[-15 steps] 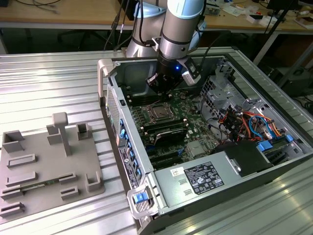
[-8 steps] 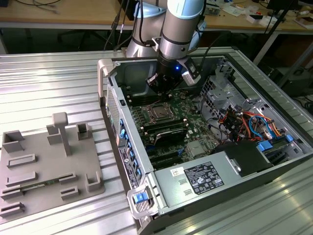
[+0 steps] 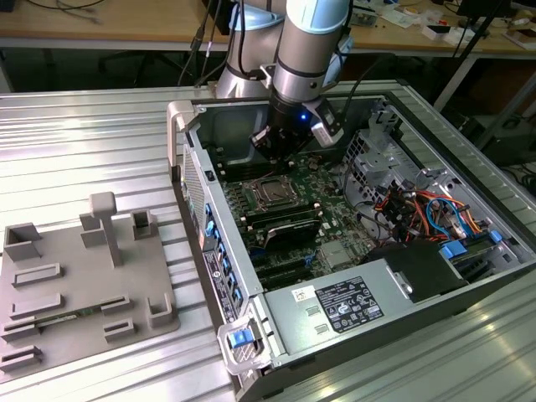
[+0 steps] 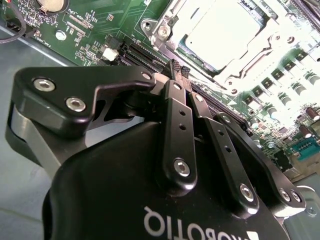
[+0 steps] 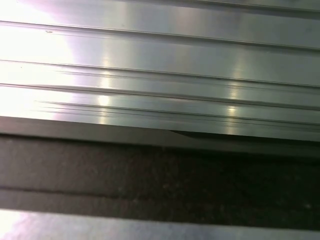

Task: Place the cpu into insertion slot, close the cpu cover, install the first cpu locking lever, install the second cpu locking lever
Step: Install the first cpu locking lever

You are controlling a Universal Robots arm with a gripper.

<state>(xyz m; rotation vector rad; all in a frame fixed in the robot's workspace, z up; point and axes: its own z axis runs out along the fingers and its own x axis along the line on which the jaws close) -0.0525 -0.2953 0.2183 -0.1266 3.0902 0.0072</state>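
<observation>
Hovering inside the open computer case, my claw hangs close over the socket in the exterior view. The case lies on its side on the ribbed table, so I judge the board faces up for reach from above.

In the second wrist view, the chip sits in the socket. The cover frame appears to lie flat around it; lever positions cannot be determined. My fingers are pressed together, tips meeting, with nothing visible between them and no contact with the board. In my judgement, a closed tip suits pressing thin parts.

In the first wrist view, ribbed metal runs beside a dark band I cannot identify.
</observation>
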